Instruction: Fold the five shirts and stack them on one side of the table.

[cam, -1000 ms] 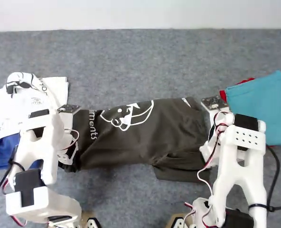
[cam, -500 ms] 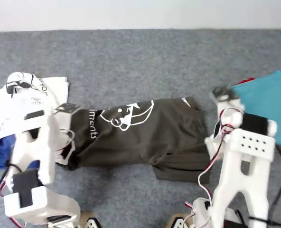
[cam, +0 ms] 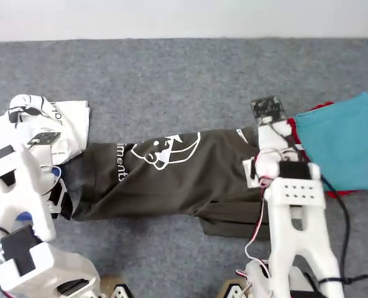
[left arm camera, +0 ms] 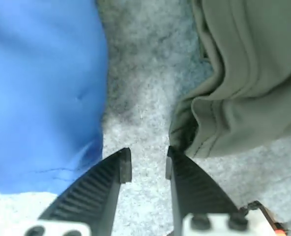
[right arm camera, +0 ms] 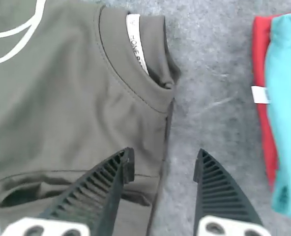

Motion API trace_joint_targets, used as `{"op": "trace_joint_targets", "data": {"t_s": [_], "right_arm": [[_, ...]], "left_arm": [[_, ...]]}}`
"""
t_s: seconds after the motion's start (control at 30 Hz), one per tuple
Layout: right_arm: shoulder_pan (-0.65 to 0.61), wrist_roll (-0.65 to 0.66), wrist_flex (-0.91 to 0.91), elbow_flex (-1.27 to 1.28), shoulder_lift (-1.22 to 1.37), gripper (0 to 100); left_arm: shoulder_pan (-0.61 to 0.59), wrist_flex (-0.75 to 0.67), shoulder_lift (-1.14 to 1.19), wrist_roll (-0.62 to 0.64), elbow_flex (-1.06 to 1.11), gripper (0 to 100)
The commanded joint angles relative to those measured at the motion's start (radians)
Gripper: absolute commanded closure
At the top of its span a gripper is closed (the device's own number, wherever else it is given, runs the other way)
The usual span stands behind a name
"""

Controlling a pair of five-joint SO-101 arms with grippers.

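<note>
Since a second ago the left arm has swung out toward 9 o'clock, away from the hem end of the dark olive cotton shirt with a white print (cam: 171, 180), while the right arm has slid in toward 12 o'clock and now stands over that shirt's collar end. The olive shirt lies half-folded lengthwise across the middle of the grey carpeted desk (cam: 184, 81), its hem end pointing to 9 o'clock and its collar to 3 o'clock. The left tool (left arm camera: 148, 164) is narrowly parted and grips nothing; it hangs over bare desk between the crumpled blue fabric shirt (left arm camera: 42, 88) and the bunched hem of the olive shirt, just beside both. The right tool (right arm camera: 162, 162) is partly open and holds nothing, with one finger over the olive shirt beside the collar and the other over the grey surface. At 9 o'clock a white printed shirt (cam: 53, 124) lies loosely bunched. At 3 o'clock a folded teal shirt (cam: 345, 143) rests on a red shirt (right arm camera: 261, 64), near the olive collar but apart from it.
</note>
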Motion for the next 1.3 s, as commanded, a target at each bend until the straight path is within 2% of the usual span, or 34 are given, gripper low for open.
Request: {"op": "trace_joint_targets", "data": {"t_s": [0.0,0.17,0.37,0.67,0.8,1.0,1.07,1.17,1.27], "right_arm": [[-0.013,-0.012,-0.165,0.120,-0.025,79.0],[0.001,-0.006,-0.311,0.213,-0.025,79.0],[0.001,-0.009,-0.318,0.143,0.105,79.0],[-0.002,-0.012,-0.036,-0.353,0.596,79.4],[-0.010,-0.006,0.008,-0.445,0.736,80.5],[-0.005,-0.003,0.013,-0.459,0.794,98.6],[-0.005,0.005,0.042,-0.462,0.794,98.6],[-0.004,0.083,0.082,-0.470,0.786,99.0],[0.053,0.097,0.163,-0.532,0.756,99.0]], "left_arm": [[0.000,0.017,-0.043,-0.008,-0.030,87],[0.000,0.071,-0.043,-0.006,-0.030,87],[0.000,0.109,-0.044,-0.006,-0.028,88],[0.000,0.107,-0.044,0.028,-0.025,88],[0.000,0.107,-0.043,0.028,-0.024,88],[0.000,0.107,-0.043,0.028,-0.024,88],[0.000,0.107,-0.038,0.028,-0.024,88],[0.000,0.107,-0.035,0.028,-0.022,88],[0.000,0.107,-0.035,0.028,-0.022,88]]}}
